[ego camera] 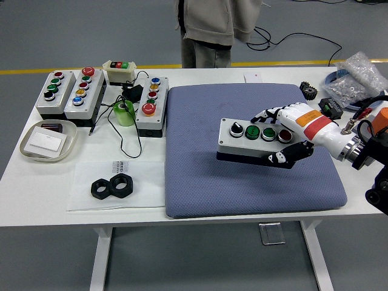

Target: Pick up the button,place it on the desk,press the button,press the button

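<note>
White table [200,209] with a blue mat and surrounding items.
Blue mat [206,182] at centre-right; three button boxes [85,92], green tape roll [124,113], tray [48,140] and two black nuts [112,186] left; bagged parts [357,76] far right.

Button boxes numbered five: three grey ones at the table's left [56,93] [85,91] [151,104], a small cream one behind them [120,71], and one over the blue mat [253,140]. Two black hex nuts [101,188] [122,183] lay on one paper sheet [118,185], beside one tray [48,140] and one green tape roll [125,113]. One mat [242,182], one black gear [308,91], one bag of small parts [357,79] and one person [215,27] completed the count.
</note>
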### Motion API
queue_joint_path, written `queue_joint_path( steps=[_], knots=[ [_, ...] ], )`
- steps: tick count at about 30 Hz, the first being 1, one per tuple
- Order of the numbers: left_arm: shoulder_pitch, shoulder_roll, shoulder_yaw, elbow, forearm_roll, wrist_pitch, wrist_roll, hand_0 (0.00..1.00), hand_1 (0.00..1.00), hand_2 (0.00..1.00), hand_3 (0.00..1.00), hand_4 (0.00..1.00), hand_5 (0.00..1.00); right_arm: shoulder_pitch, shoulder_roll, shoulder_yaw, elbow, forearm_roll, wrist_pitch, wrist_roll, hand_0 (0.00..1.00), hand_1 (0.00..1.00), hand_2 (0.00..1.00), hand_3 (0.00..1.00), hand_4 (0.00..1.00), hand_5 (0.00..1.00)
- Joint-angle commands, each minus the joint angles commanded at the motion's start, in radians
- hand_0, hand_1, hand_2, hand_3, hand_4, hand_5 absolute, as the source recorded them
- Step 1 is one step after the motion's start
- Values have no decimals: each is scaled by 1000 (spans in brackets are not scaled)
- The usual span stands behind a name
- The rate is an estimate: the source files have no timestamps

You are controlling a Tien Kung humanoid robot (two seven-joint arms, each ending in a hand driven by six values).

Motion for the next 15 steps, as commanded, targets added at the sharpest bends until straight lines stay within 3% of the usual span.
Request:
queue_joint_path(
  steps=[15],
  knots=[
    [-3, -2, 3, -1, -8, 0, -1, 737, 827, 877, 830, 639, 998, 38, 20, -74, -85, 42, -15, 67, 299, 335, 439, 531, 826, 2]
  ],
)
